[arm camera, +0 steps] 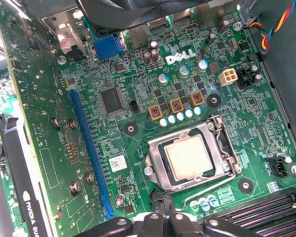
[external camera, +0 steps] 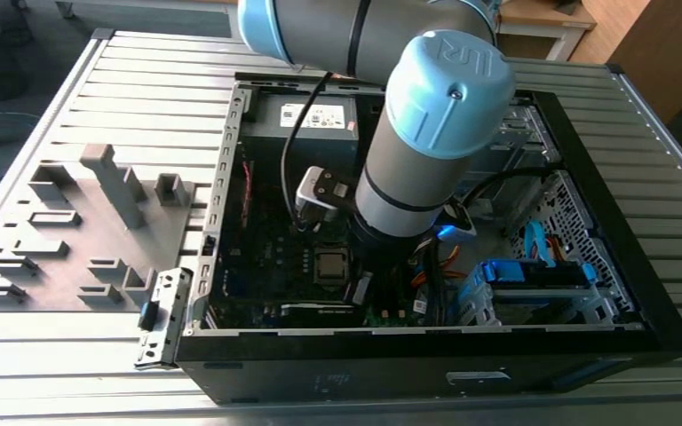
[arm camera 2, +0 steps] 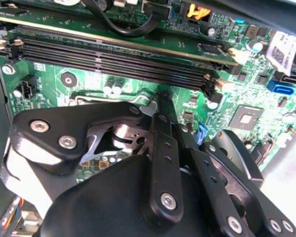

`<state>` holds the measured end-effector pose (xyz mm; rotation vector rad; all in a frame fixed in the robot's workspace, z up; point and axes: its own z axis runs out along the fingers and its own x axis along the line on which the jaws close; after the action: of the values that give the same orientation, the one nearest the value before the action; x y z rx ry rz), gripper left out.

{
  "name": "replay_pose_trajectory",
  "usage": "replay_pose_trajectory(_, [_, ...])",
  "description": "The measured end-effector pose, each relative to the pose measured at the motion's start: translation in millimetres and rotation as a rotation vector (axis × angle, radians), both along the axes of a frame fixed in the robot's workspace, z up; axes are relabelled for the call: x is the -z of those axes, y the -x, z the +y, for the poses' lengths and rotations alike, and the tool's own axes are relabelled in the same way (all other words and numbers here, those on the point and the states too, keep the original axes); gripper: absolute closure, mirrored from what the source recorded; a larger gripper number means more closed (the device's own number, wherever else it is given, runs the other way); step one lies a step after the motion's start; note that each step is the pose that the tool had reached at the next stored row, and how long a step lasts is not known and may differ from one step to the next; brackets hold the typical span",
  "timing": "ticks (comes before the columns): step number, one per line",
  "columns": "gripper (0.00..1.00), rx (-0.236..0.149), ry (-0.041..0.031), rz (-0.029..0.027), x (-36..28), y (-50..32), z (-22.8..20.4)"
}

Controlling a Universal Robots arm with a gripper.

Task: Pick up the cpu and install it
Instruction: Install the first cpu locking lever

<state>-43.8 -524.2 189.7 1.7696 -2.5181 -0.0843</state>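
while the square silvery cpu (arm camera: 189, 157) lies socketed, glossy green motherboard (arm camera: 138, 148)

A ribbed grey metal counter (external camera: 81, 373) spans the middle, with wooden furniture (external camera: 655, 53) at upper right and bluish floor (external camera: 3, 124) at upper left.

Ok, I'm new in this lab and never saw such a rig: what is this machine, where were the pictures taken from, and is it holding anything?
The grey and blue machine is a robot arm. The exterior view, from a camera off the arm, shows it reaching into an open computer case lying on a slatted metal table, with a grey slotted tray to the exterior view's left. Both wrist views come from cameras riding on the arm, close over the green circuit board. Its black claw hangs over that board. The cpu, a silvery square chip, sits in its socket on the board, not in the claw.
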Motion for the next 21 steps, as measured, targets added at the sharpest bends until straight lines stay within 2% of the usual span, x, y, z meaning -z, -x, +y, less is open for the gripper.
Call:
replay_pose_trajectory(10, [0.89, -0.001, 0.0002, -0.0013, -3.4, 0.1, -0.2])
replay_pose_trajectory(21, [0.89, -0.001, -0.0001, -0.0014, -24.5, 0.1, -0.2])
